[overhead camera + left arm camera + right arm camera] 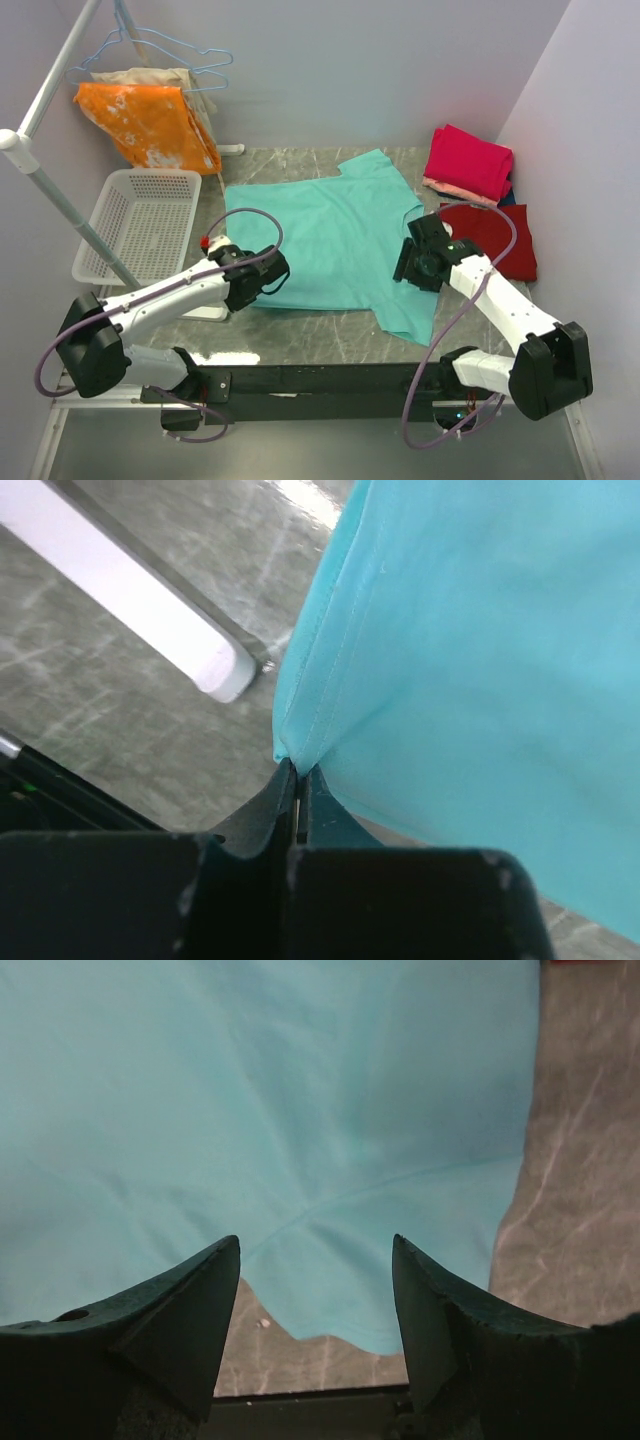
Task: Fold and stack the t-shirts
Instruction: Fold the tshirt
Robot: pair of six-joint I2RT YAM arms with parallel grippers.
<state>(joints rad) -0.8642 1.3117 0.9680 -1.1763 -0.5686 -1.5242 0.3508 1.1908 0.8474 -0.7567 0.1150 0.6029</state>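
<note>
The teal t-shirt (330,230) lies spread flat in the middle of the grey marbled table (300,335), and the left gripper (298,785) is pinched tight on its near-left hem corner. The right gripper (315,1250) hangs over the shirt's near-right edge, jaws wide apart with nothing between them. At the far right, a folded magenta-pink shirt (468,160) tops a salmon one (450,190), beside a dark red shirt (500,240).

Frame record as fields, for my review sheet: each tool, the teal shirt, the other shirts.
left tool: shut on a hem corner of the teal t-shirt
right tool: open, over the same shirt's near right edge
teal t-shirt: spread out on the table, unfolded
stack: magenta-pink t-shirt folded on top of a salmon t-shirt, far right
dark red t-shirt: on the table beside the stack
</note>
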